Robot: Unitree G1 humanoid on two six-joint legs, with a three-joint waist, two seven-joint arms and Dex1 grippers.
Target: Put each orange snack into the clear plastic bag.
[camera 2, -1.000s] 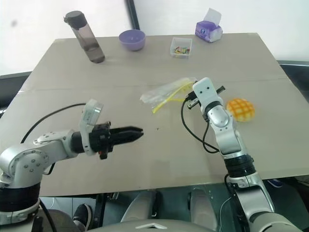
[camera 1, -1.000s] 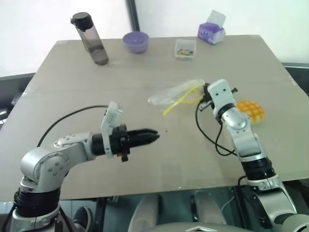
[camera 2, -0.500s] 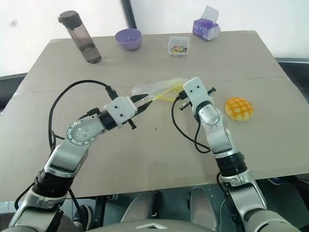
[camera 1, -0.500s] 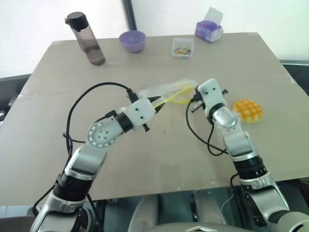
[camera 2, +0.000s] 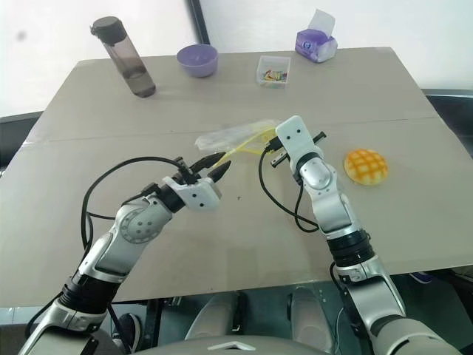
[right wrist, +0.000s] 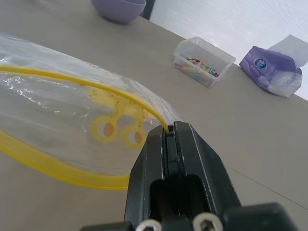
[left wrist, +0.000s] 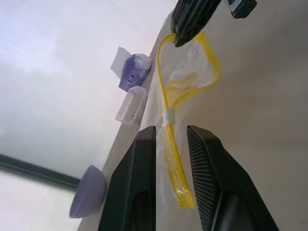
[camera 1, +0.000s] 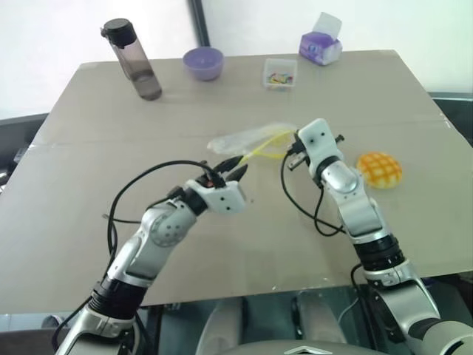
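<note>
Clear plastic bag [camera 1: 251, 138] lengthwise between arms

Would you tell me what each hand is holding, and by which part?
The right hand pinches the clear plastic bag by its yellow strip; the left hand holds nothing.

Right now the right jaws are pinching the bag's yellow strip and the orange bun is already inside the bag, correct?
Not quite. The right gripper does pinch the clear plastic bag by its yellow strip, but the left eye view shows the orange bun still on the table, outside the bag.
</note>
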